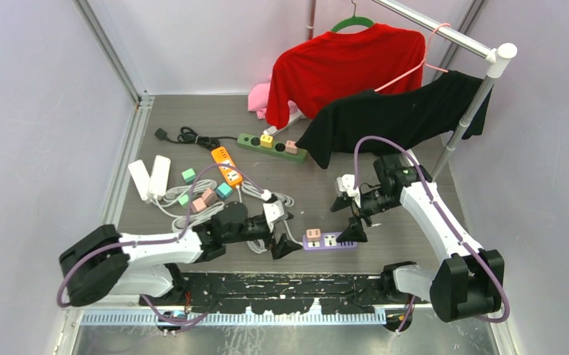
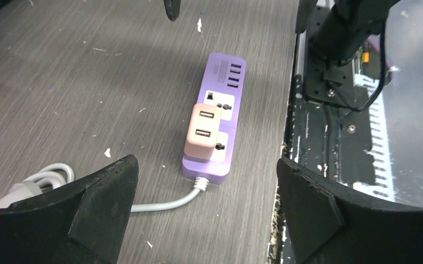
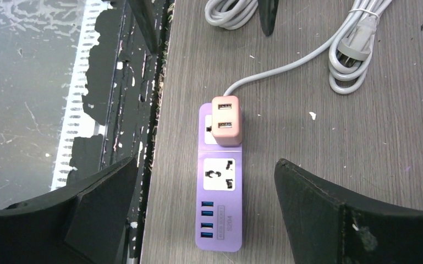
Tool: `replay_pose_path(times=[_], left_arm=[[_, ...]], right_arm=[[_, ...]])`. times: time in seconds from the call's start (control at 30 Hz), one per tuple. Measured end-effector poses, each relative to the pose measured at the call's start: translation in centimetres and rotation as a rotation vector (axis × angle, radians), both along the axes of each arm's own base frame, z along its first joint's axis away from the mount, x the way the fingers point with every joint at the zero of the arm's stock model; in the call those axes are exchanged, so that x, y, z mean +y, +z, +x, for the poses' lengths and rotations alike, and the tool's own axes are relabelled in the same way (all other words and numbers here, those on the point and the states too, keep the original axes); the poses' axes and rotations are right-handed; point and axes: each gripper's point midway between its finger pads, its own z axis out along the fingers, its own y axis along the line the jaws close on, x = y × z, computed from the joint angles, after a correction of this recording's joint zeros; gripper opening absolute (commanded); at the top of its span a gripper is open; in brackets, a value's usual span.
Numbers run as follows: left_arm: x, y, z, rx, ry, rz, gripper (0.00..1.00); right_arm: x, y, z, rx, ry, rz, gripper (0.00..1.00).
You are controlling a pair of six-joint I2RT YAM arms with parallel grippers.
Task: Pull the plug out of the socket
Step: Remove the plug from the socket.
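- Left gripper (image 1: 284,234) stands spread wide and holds nothing. Its two black fingers (image 2: 102,203) fill the bottom corners of its wrist view, tips clear of the plug.
- Pink plug (image 2: 202,131) sits just ahead of the left gripper, in line with the gap between its fingers, seated in the end socket of the purple power strip (image 2: 226,77). Its prongs are hidden in the socket; only its top face with two USB ports shows.
- Right gripper (image 1: 345,218) is spread wide too and empty, facing the strip from the opposite end. From there the plug lies at the strip's far end, past a free socket and a row of four blue USB ports.
- Grey cord (image 2: 168,204) leaves the strip's plug end towards the left gripper and disappears behind one of its fingers.
- Bundled cable (image 3: 364,38) lies beyond the strip from the right gripper, cut off by the top edge of that view.
- Table (image 2: 60,82) under it all is grey wood-grain, flecked with white specks.
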Motion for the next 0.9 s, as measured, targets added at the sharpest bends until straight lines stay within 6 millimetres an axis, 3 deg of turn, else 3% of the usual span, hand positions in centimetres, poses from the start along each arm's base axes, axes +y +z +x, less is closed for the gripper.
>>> replay_pose_path(times=[0.27,0.4,0.7,0.73,0.83,0.9], left_arm=[[-3.1,-4.3,-0.1,-0.092,-0.104,0.114,0.88],[-5.1,-5.2,0.2,-0.127,-0.141,0.146,0.76],[-7.2,-7.0,1.3,-0.13,-0.155,0.189,0.45],[-7.3,-6.9,1.4,-0.13,-0.156,0.189,0.39],[-7.5,-6.8,1.5,-0.129,-0.155,0.189,0.06],[-7.5,-6.8,1.5,-0.131,-0.155,0.192,0.0]], right_arm=[[-0.3,-0.3,-0.1,-0.025,0.018,-0.02,0.99],[-0.4,-0.4,0.0,-0.034,0.023,-0.023,1.0],[-0.4,-0.5,-0.1,-0.038,0.028,-0.026,0.99],[-0.4,-0.5,-0.1,-0.038,0.028,-0.026,1.0],[-0.5,-0.5,-0.2,-0.035,0.029,-0.026,0.99],[-0.5,-0.5,-0.2,-0.032,0.03,-0.026,1.0]])
